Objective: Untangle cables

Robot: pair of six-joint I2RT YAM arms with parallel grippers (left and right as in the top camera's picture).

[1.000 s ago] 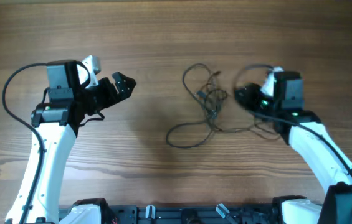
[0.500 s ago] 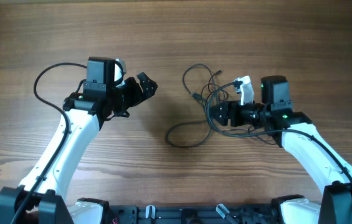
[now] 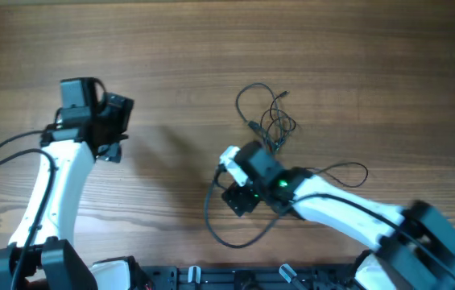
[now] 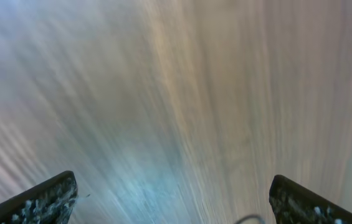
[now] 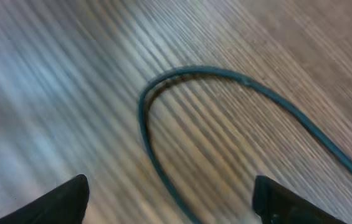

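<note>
While both stand wide and empty, the right gripper [image 5: 174, 202] has a thin, curved loop of the cables [image 5: 143, 118] just ahead; the left gripper [image 4: 171, 199] faces streaky wood-grain table [image 4: 225, 93].

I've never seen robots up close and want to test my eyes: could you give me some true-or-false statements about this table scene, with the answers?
1. The left pincer is open above the bare table. True.
2. The right pincer is clamped on a cable. False: it is open, and a cable loop lies loose on the table below it.
3. The cables lie on wood. True.
4. The left pincer touches the cables. False: it stands well apart, to their left.
</note>
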